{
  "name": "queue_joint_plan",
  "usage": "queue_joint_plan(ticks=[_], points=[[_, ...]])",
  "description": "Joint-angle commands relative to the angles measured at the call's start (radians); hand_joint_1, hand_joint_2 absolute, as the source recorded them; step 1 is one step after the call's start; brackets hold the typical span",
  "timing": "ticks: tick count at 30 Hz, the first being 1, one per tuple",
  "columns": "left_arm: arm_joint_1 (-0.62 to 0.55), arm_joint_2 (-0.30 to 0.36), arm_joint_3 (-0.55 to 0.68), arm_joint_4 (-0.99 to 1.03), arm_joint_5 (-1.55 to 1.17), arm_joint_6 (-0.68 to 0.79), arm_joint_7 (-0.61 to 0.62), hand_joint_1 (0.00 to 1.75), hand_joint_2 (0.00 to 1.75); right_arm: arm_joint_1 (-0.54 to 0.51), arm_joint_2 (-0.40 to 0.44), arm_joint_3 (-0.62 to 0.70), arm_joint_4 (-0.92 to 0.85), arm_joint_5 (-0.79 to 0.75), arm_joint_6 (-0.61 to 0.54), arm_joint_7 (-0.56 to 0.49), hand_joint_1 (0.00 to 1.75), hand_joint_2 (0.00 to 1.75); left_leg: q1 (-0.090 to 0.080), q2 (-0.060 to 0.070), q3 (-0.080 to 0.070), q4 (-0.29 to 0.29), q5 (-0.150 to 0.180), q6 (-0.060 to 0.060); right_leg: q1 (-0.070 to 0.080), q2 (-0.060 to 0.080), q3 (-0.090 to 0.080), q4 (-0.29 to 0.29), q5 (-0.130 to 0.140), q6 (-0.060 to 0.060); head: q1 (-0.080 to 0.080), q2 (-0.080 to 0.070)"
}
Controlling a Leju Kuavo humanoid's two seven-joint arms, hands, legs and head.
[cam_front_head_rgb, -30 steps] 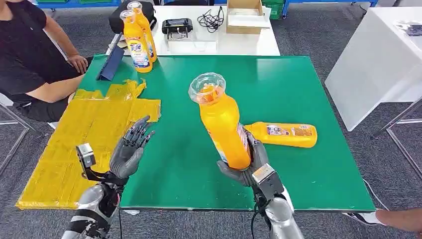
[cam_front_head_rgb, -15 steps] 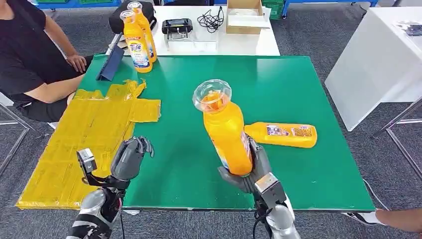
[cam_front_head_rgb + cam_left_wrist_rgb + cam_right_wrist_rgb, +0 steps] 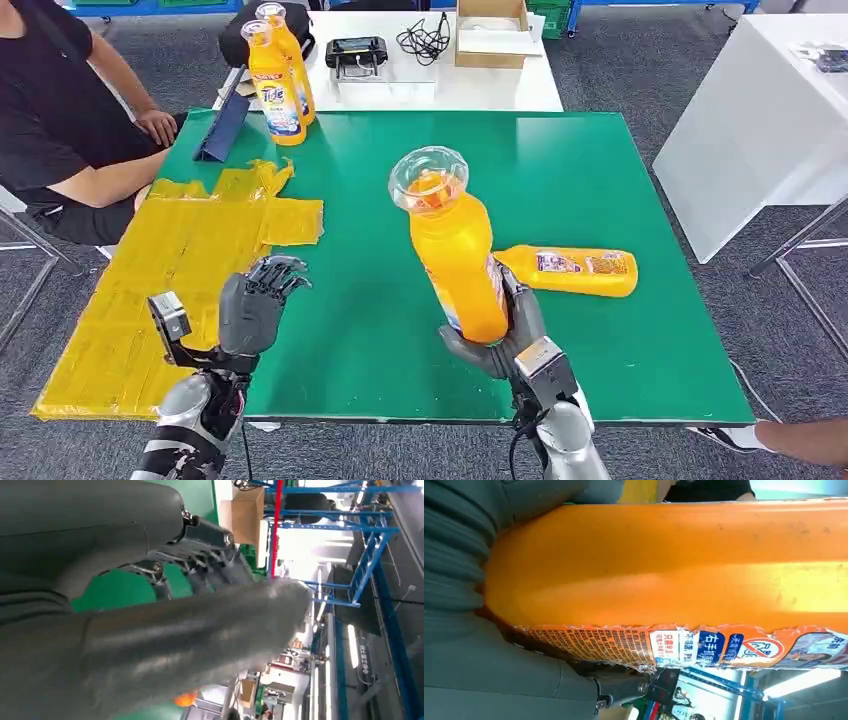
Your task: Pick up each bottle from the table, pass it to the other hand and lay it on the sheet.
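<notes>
My right hand (image 3: 500, 335) grips an orange bottle (image 3: 455, 255) by its lower body and holds it nearly upright above the green table (image 3: 600, 170), its clear cap up; its orange side and torn label (image 3: 684, 645) show close in the right wrist view. My left hand (image 3: 255, 305) hovers at the table's front left, holding nothing, fingers apart and bent forward, well left of the bottle. Another orange bottle (image 3: 570, 270) lies on its side just right of my right hand. Two more bottles (image 3: 278, 85) stand at the far left corner. The yellow sheet (image 3: 170, 270) covers the table's left side.
A person in black (image 3: 60, 120) sits at the left, one hand by the table's far corner. A blue folder (image 3: 222, 128) leans near the standing bottles. A white table (image 3: 500, 85) with a cardboard box and cables stands behind. Another white table (image 3: 740, 120) is at the right.
My left hand, spread a second ago, curled its fingers in and has partly uncurled them. The right hand has shifted the held bottle slightly right and more upright.
</notes>
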State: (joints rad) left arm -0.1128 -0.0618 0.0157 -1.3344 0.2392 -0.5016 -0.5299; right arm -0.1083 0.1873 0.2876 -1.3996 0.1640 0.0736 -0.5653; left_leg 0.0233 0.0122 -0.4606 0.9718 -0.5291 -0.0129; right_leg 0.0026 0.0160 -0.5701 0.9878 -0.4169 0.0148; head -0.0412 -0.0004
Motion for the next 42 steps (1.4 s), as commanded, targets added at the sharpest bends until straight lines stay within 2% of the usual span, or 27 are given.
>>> queue_joint_plan(ticks=[1,20,27,32,34,42], points=[[-0.032,-0.028,-0.020,0.019,0.015,-0.024,-0.006,0.00,1.75,-0.048,-0.018,0.003,0.066,0.004,0.003,0.006,1.75,1.75,0.000,-0.003,0.000,-0.001,0.001,0.002,0.000,-0.003,0.001,-0.001,0.000,0.001,0.000,0.000],[-0.043,-0.037,-0.085,0.008,0.017,-0.049,-0.019,0.00,1.75,-0.113,-0.003,0.044,0.205,0.051,-0.004,0.048,1.75,1.75,0.000,-0.001,-0.001,0.000,0.000,0.001,0.000,-0.001,0.000,-0.001,0.000,0.000,0.000,0.000],[-0.023,-0.031,-0.110,0.005,0.077,-0.090,0.019,0.00,1.75,-0.136,0.010,0.099,0.267,0.084,0.001,0.062,1.75,1.75,0.000,0.000,0.000,-0.001,0.000,0.001,0.000,-0.001,0.001,-0.001,0.001,0.001,0.000,0.000],[0.022,-0.028,-0.166,-0.044,0.094,-0.107,0.030,0.00,1.75,-0.126,0.022,0.186,0.302,0.141,-0.012,0.081,1.75,1.75,0.000,-0.001,0.001,-0.003,0.000,0.003,0.000,-0.001,0.002,-0.002,0.001,0.001,0.000,0.000],[0.022,-0.022,-0.188,-0.016,0.189,-0.138,0.083,0.00,1.75,-0.139,0.022,0.213,0.331,0.149,-0.015,0.083,1.75,1.75,0.000,0.001,0.001,-0.002,0.000,0.002,0.000,0.001,0.002,-0.002,0.000,0.001,0.000,0.000],[0.015,-0.002,-0.207,0.006,0.272,-0.169,0.112,0.00,1.75,-0.169,0.020,0.226,0.371,0.147,-0.016,0.082,1.75,1.75,0.000,-0.001,-0.002,-0.001,0.000,0.001,0.000,-0.001,-0.001,-0.001,0.000,0.000,0.000,0.000]])
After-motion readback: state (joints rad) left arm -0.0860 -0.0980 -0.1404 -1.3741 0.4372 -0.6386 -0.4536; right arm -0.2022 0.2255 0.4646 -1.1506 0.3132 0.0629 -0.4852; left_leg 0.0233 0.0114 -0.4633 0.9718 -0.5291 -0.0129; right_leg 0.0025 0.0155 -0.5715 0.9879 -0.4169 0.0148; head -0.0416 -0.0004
